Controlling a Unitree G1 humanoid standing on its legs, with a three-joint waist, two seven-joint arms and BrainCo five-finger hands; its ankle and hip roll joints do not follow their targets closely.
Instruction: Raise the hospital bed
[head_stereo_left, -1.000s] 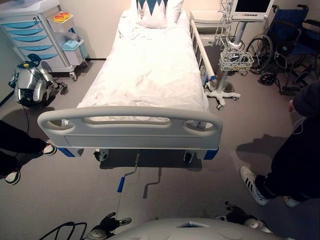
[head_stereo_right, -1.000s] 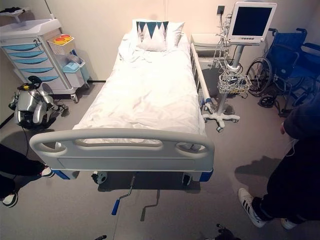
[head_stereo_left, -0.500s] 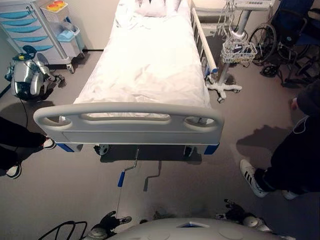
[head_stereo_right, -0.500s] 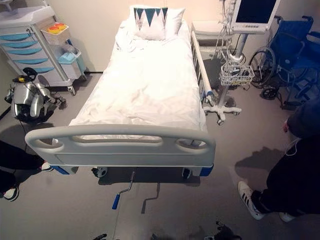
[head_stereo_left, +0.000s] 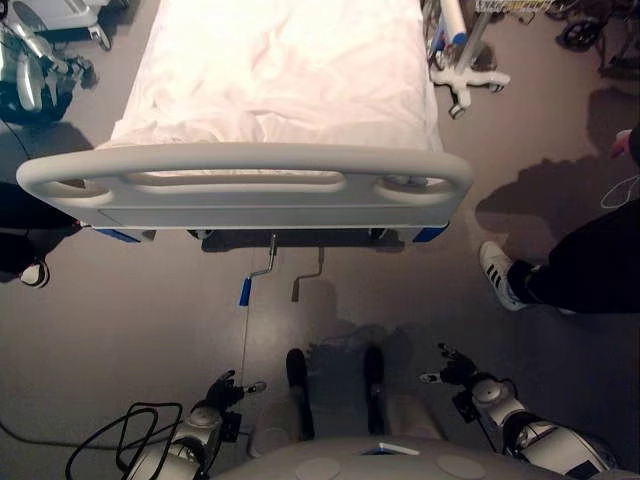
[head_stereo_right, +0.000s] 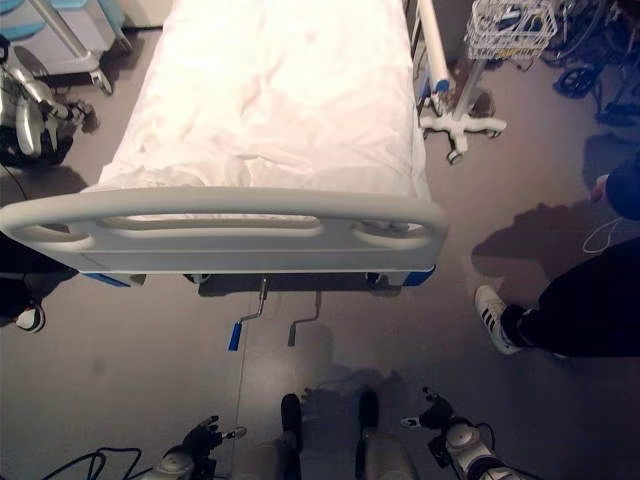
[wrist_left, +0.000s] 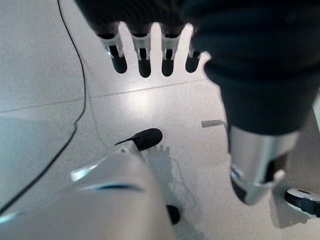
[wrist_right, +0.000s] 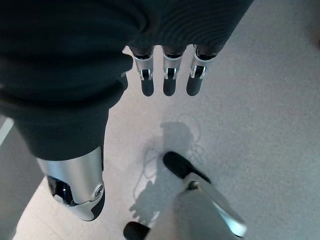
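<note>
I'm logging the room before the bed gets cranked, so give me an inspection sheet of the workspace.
Surface: grey floor, bare at the bed's foot.
Job's things: bed with white sheet; grey footboard; blue-handled crank sticks out beneath it, untouched.
Clutter: wheeled stand beside the bed.
Hands: left hand and right hand open, low, holding nothing.
Cables: black cables by the left arm and on the floor.
Surroundings: person's leg and shoe to the right.
</note>
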